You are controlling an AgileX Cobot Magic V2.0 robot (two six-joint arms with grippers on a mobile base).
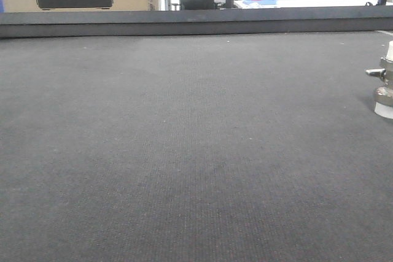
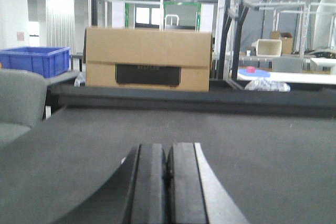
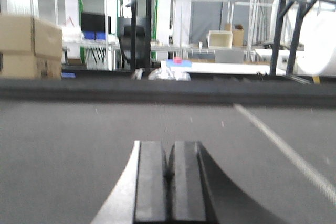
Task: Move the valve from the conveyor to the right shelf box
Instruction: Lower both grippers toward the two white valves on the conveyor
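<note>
The valve (image 1: 384, 84) stands on the conveyor (image 1: 184, 151) at the far right edge of the front view, silvery with white end caps and a short lever pointing left; part of it is cut off by the frame. My left gripper (image 2: 168, 153) is shut, fingers pressed together, low over the belt (image 2: 262, 150). In the right wrist view, my right gripper (image 3: 169, 150) is likewise shut with nothing between its pads, over the belt (image 3: 79, 145). Neither wrist view shows the valve. The right shelf and its box are out of view.
The belt's dark raised rim (image 1: 196, 21) runs across the far side. Beyond it stand a cardboard box (image 2: 148, 59), a blue crate (image 2: 35, 59), a grey chair back (image 2: 21, 103) at left, and a white table (image 3: 226, 67) with metal racks behind.
</note>
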